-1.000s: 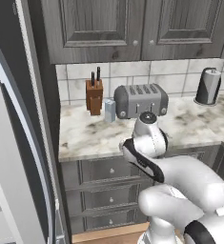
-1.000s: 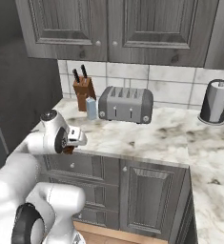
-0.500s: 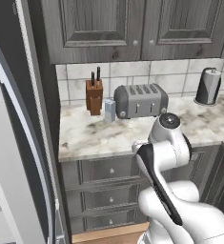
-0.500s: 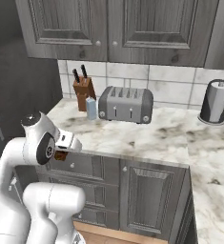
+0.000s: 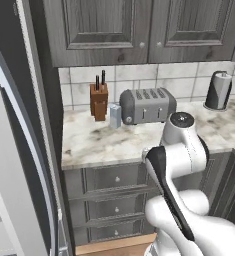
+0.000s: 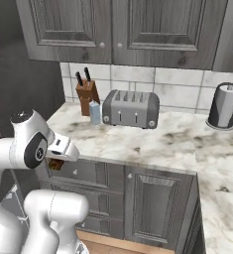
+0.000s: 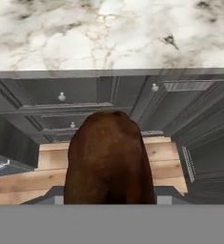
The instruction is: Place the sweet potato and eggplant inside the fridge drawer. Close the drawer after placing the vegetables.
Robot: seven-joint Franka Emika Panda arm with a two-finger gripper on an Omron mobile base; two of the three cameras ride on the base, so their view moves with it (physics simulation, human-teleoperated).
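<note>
Marble counter (image 5: 104, 142) in my left base view carries a knife block (image 5: 98, 101), a grey toaster (image 5: 147, 105) and a paper towel roll (image 5: 218, 90), under dark grey cabinets (image 5: 139, 30); the fridge door (image 5: 14, 165) stands open at left. From the right base view, the gripper (image 6: 56, 163) hangs before the counter's dark drawers (image 6: 86, 173). My hand view shows the jaws clamped on the sweet potato (image 7: 108, 159), above a wooden floor (image 7: 23, 178). I read no writing anywhere.

Arm folded tight, elbow high, forearm angled down in front of the bench edge. Gripper (image 6: 56, 163) hangs low in front of the arm, jaws clamped on the sweet potato (image 7: 108, 159), pointing downward.
</note>
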